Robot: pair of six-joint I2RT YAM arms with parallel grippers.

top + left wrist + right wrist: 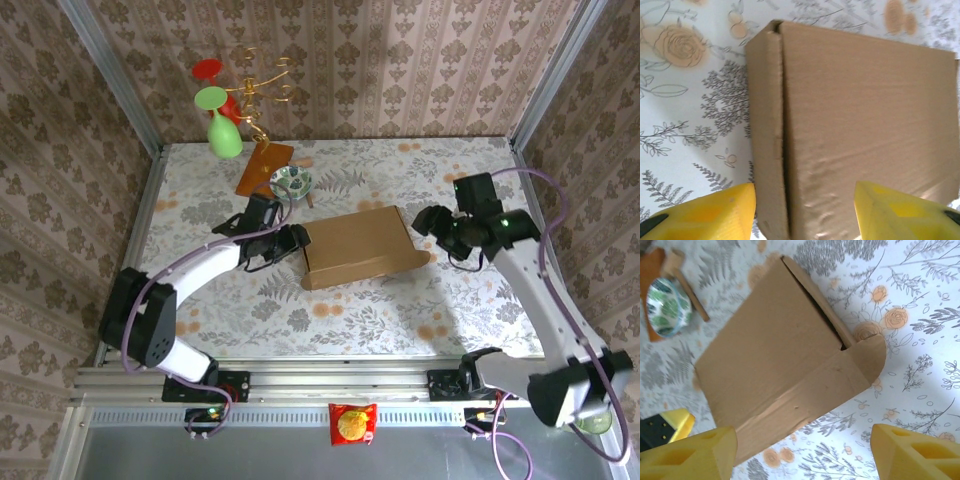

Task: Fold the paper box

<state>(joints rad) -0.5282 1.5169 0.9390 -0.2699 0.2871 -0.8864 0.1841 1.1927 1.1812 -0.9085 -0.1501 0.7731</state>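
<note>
Viewing from above, find the paper box (360, 245) centred on the table (470, 165), left gripper (292, 242) at its left end, right gripper (432, 222) at its right. Left wrist: jaws wide astride the seam (785, 125); brace there. Right wrist: jaws wide; tuck the protruding rounded flap (860, 365) squarely.

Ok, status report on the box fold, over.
Left gripper open at left end of paper box. Right gripper open beside its right end. Box closed up, one rounded flap sticking out. Bowl near its far left corner.
</note>
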